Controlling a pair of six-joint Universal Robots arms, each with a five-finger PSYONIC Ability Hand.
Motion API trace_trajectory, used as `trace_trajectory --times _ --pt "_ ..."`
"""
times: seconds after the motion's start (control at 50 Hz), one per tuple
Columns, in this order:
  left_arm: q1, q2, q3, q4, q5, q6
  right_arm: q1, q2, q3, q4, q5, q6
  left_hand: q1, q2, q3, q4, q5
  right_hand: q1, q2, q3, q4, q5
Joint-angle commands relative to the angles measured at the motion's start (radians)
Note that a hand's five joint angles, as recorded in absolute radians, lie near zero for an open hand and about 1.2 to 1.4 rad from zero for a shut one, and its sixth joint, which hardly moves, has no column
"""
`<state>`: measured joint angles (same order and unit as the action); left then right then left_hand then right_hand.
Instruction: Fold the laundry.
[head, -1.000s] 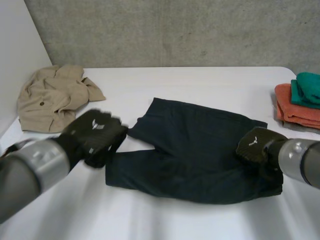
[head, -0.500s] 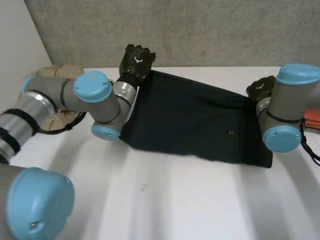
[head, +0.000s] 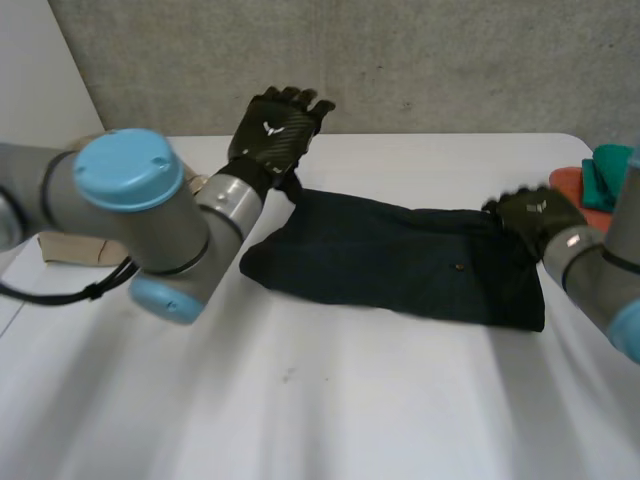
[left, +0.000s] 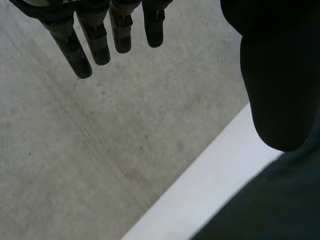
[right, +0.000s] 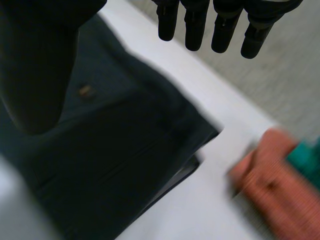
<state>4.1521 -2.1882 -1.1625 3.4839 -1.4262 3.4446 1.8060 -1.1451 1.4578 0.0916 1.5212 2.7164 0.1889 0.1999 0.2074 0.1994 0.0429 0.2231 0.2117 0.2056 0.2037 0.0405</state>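
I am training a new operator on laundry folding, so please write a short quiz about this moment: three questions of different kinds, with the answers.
1. True or false: the left hand has its fingers curled round the dark garment.
2. What lies on the table at its right edge? A) folded orange and teal cloths B) a shoe C) a bottle
3. Which hand is at the garment's end nearest those cloths?
Key: 1 false, its fingers are straight. 2 A. 3 the right hand.
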Motion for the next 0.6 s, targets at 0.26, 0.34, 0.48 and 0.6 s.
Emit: trace_trajectory --times 0.26,0.34,0.48,0.6 --pt "0.037 0.129 -0.235 0.026 0.001 -0.143 -0.111 0.091 0.140 -0.239 0.056 -0.053 -0.014 -0.025 -0.033 -0.025 -0.043 1.173 1.185 1.191 1.193 1.181" --pt "0.042 0.160 -0.246 0.026 0.001 -0.145 -0.140 -0.017 0.199 -0.283 0.083 -0.209 -0.014 -0.025 -0.033 -0.025 -0.043 1.173 1.185 1.191 1.193 1.181" --pt "0.056 0.234 -0.281 0.026 0.001 -0.147 -0.156 -0.070 0.184 -0.312 0.082 -0.516 -0.014 -0.025 -0.033 -0.025 -0.043 1.173 1.185 1.191 1.193 1.181" --pt "0.068 0.271 -0.305 0.027 0.001 -0.148 0.162 -0.036 0.085 -0.378 -0.074 -0.550 -0.014 -0.025 -0.033 -0.025 -0.043 1.173 1.185 1.191 1.193 1.181"
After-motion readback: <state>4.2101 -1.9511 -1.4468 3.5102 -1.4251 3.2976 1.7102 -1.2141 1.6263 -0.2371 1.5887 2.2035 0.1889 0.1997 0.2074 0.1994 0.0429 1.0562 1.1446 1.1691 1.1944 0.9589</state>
